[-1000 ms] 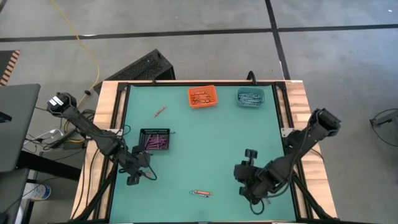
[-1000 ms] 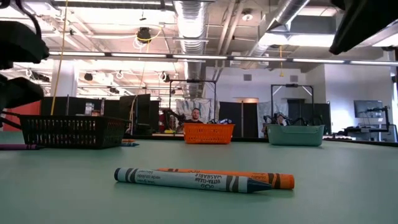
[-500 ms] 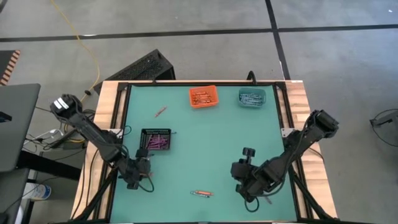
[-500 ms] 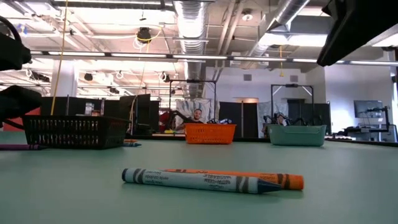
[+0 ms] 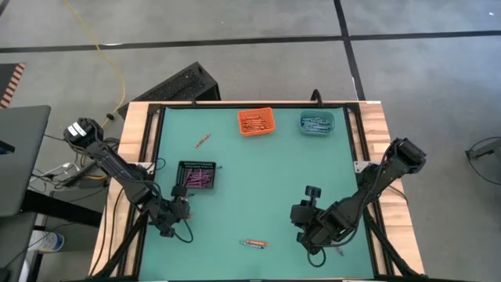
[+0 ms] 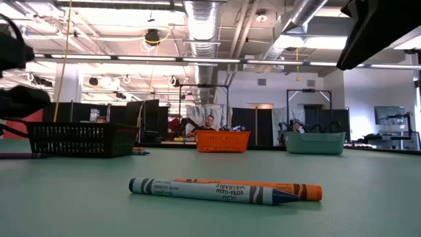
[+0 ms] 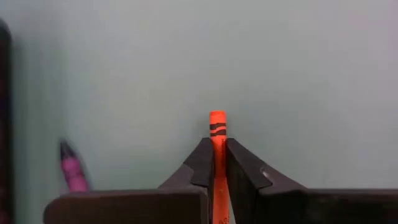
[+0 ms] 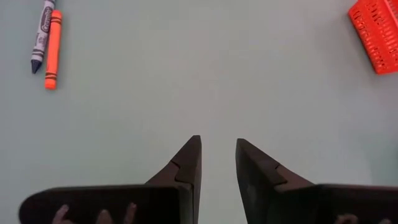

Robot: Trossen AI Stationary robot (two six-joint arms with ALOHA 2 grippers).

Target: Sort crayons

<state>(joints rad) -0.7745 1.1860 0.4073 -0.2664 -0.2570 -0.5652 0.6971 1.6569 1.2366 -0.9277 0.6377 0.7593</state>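
Orange and blue crayons (image 5: 252, 244) lie side by side, touching, near the front edge of the green surface (image 5: 258, 172). Right of them hangs the right gripper (image 8: 216, 163), its jaws apart and empty. At near left the left gripper (image 7: 217, 163) has its jaws clamped on an orange crayon (image 7: 217, 146), a pink crayon (image 7: 73, 173) just beside it. Farther back stands the black bin (image 5: 195, 175) holding purple-pink crayons, then a stray crayon (image 5: 201, 140). Along the far edge sit the orange bin (image 5: 255, 121) and teal bin (image 5: 316, 122).
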